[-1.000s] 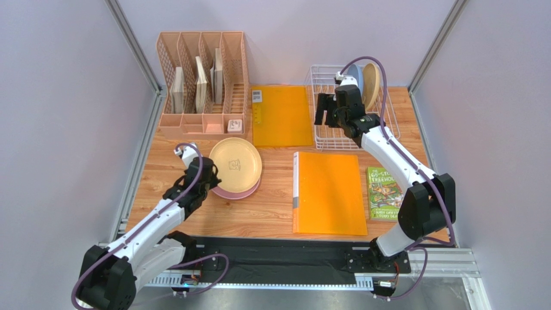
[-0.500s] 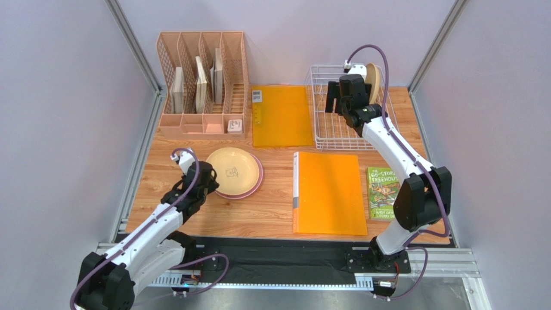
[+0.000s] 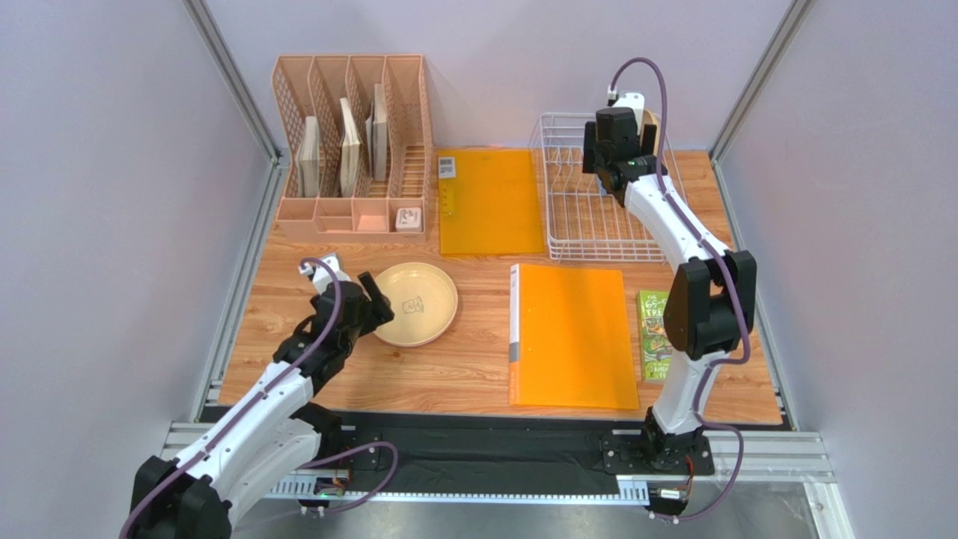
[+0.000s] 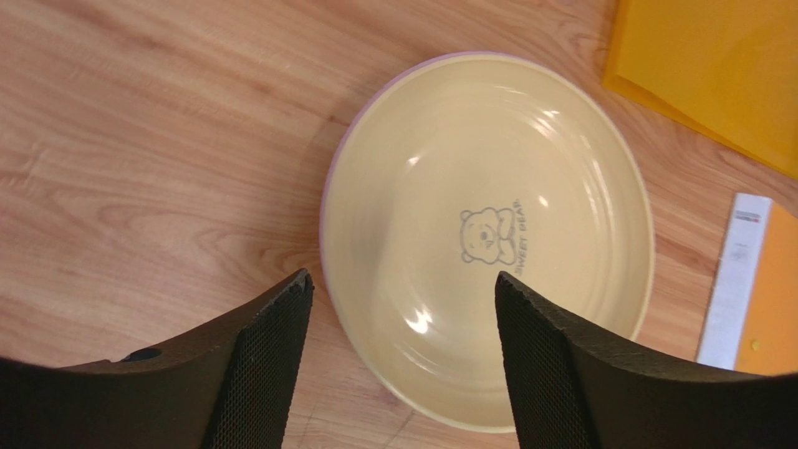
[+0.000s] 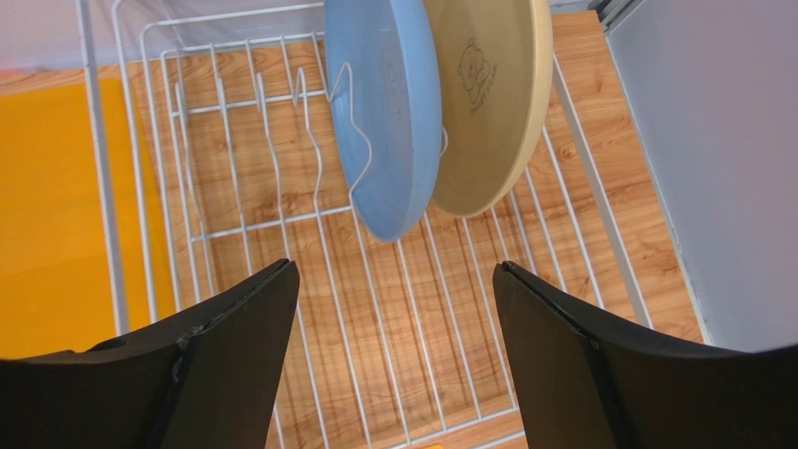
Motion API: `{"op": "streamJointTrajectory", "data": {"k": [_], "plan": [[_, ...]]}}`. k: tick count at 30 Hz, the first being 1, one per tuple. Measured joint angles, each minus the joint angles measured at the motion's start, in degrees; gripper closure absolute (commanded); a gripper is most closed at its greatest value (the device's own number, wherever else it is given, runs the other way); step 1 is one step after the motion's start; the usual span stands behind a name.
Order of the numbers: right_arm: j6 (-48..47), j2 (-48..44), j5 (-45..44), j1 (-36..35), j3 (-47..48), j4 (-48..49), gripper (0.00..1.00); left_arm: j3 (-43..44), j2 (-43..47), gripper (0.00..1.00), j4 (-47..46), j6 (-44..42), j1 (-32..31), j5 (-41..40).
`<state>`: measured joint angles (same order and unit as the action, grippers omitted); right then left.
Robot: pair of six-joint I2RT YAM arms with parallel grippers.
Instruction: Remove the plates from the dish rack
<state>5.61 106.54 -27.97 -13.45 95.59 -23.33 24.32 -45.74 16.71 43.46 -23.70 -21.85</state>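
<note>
Bright, even overhead light, sharp focus across the top view, faint soft shadows on the bench (image 3: pixel 484 371), small white glints on the beige plate (image 4: pixel 487 187) toward 1 and 7 o'clock, dark fingers (image 4: pixel 262 374) of the left gripper (image 4: pixel 401 281) slightly soft near the lens.

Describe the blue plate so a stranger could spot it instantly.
Find the white wire rack at the far right corner of the table. Two plates stand on edge inside it. Yours is the light blue plate, not the tan plate next to it.
</note>
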Motion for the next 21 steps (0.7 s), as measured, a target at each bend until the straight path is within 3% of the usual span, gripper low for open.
{"op": "streamJointTrajectory", "data": {"k": [6, 12, 14, 15, 21], "plan": [[-3.78, 10.05, -1.84, 1.75, 10.82, 0.13, 0.26, 1.07, 0.28, 0.17, -10.16, -7.72, -0.02, 10.14], [-6.93, 18.99, -2.71, 3.02, 20.72, -0.20, 0.35, 10.12, -10.05, 0.17, -18.45, -14.62, -0.02, 21.18], [-7.67, 21.31, -3.13, 3.19, 23.56, -0.42, 0.52, 13.07, -13.84, 0.18, -20.55, -15.91, -0.02, 23.98], [-8.15, 22.49, -3.28, 3.30, 24.72, -0.44, 0.68, 14.80, -15.91, 0.18, -21.35, -16.52, -0.02, 25.29], [-10.60, 24.55, -4.74, 3.63, 26.18, -1.31, 1.00, 21.57, -26.08, 0.19, -25.64, -18.12, 0.00, 30.38]]}}
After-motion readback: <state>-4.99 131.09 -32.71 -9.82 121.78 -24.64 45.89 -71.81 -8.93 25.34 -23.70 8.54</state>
